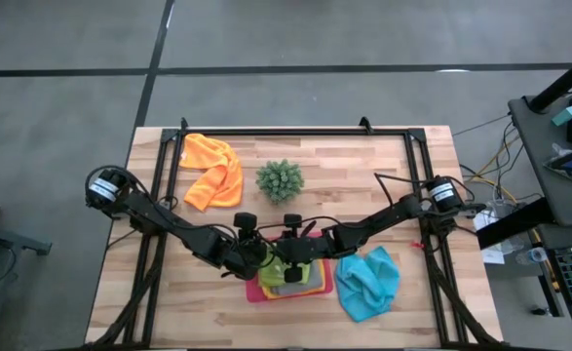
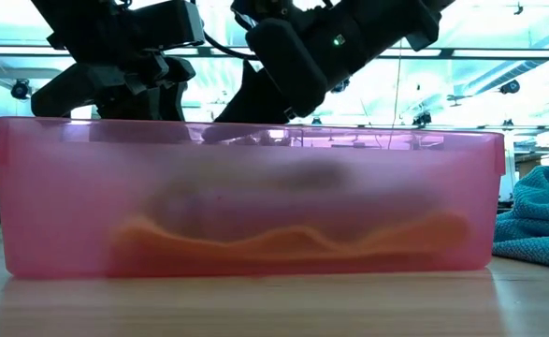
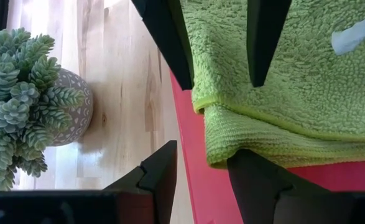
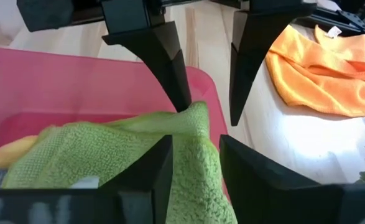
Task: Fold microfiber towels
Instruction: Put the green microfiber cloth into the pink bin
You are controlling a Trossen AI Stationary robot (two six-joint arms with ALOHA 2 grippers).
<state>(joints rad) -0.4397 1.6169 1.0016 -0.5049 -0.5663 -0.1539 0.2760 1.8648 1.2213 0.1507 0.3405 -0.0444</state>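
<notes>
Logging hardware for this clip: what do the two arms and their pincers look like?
Both are slim black jointed arms with black cables alongside. The left arm and right arm each carry a round white-labelled motor housing at the base. Each pincer, left and right, has two flat, tapering matte-black fingers.

A lime green towel (image 3: 275, 81) with a small pale label (image 3: 354, 36) lies over a translucent pink tray (image 2: 246, 201), which also holds yellow (image 4: 8, 152) and grey (image 1: 293, 290) cloths. An orange towel (image 1: 212, 171) and a light blue towel (image 1: 367, 283) rest on the pale, striped wood table (image 1: 363, 161). A grey-green spiky plant (image 3: 17, 93) sits in a speckled grey pot (image 3: 73, 115), and both arms' grippers are black.
</notes>
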